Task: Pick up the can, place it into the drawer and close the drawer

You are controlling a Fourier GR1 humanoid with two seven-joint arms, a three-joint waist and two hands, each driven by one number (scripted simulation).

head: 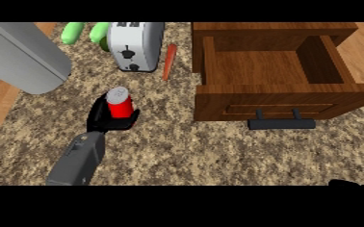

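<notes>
A red can (120, 106) with a silver top stands upright on the speckled counter, left of the middle. My left hand (101, 118) comes in from the lower left and is curled around the can's lower part, with fingers showing on both sides. The wooden drawer (270, 103) is pulled open at the right, its inside (259, 67) bare, and a black handle (280, 123) sticks out of its front. The can is well to the left of the drawer front. Only a black sliver of my right hand (344, 182) shows at the lower right edge.
A white toaster (135, 45) stands behind the can. An orange stick-shaped item (169, 61) lies between the toaster and the drawer. Two green items (73, 32) lie at the back left. A large grey object (28, 57) fills the left side.
</notes>
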